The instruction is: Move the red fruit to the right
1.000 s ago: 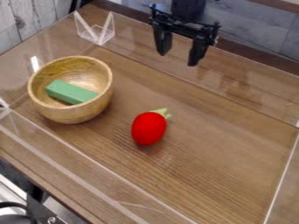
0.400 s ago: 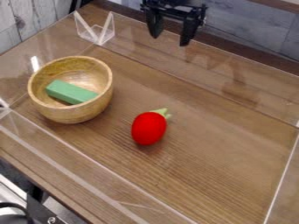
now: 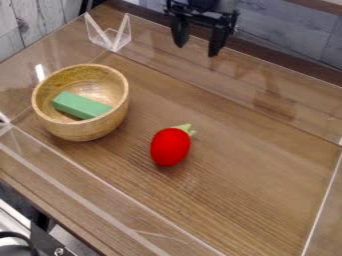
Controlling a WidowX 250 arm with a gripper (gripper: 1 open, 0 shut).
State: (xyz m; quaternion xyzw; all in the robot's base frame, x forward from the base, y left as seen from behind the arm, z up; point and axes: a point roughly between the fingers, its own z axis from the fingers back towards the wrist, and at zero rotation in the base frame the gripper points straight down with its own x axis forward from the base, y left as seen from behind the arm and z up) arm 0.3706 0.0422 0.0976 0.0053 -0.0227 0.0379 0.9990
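The small matte red strawberry-shaped fruit is seen lying on the wooden bench just below the centre of the frame, well apart from the black gripper, which is held at the upper middle with its jaws spread wide and empty. A round wooden bowl containing a green rectangular block is placed at the left.

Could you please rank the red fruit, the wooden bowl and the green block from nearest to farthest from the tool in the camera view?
From the open tool at the top of the table:
1. Wooden bowl, left side; its near rim is closer than the fruit.
2. Red fruit, mid-table, below the tool and slightly left.
3. Green block, inside the bowl.
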